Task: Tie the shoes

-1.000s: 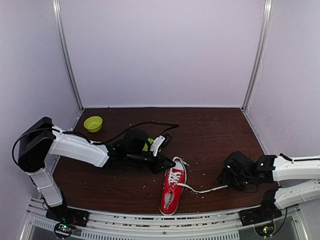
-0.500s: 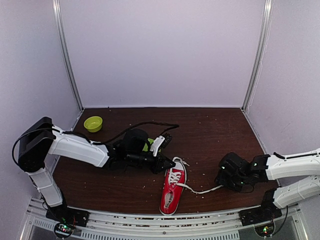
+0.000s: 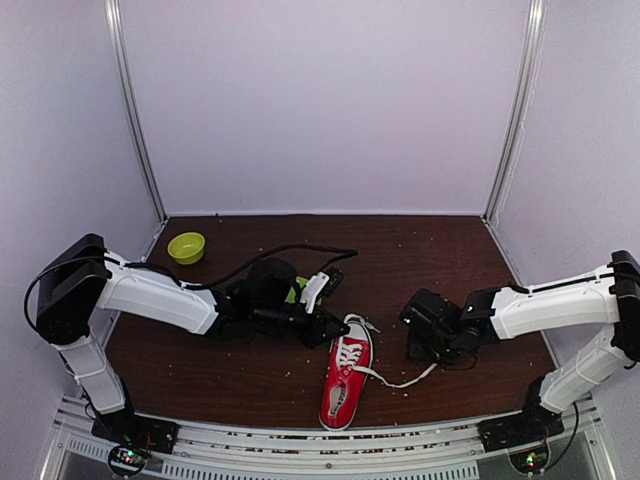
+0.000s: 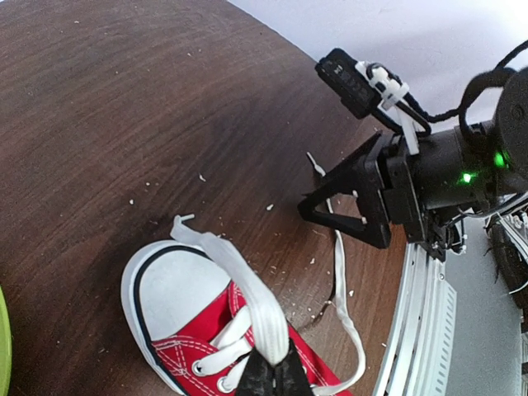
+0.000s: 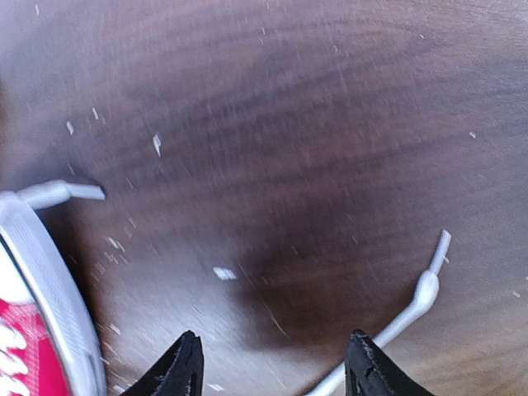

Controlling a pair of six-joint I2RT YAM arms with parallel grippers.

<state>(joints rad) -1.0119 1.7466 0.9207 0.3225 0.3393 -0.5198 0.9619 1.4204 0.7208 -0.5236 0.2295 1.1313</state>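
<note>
Table top (image 3: 420, 250): dark brown wood-grain board, smooth with a low sheen, dusted with pale crumbs.

Small red canvas sneaker (image 3: 340, 395): the upper is matt woven cloth with white stitching showing. Its white toe cap (image 4: 169, 285) looks like smooth rubber, faintly satin.

Flat white woven laces (image 4: 252, 301): soft matt cloth, the ends sealed in stiff smooth tips.

Lime-green bowl (image 3: 186, 247), upper left of the table: plastic, slight gloss.

Left arm (image 3: 160, 295) and right arm (image 3: 550, 305): glossy white plastic shells, matt black joints.

Right gripper (image 5: 276, 371), fingers (image 5: 186, 370): matt black plastic.

Slotted rail (image 3: 330, 440) along the bottom edge: bare metal, dull shine.

Walls (image 3: 330, 100): matt, pale lilac.
</note>
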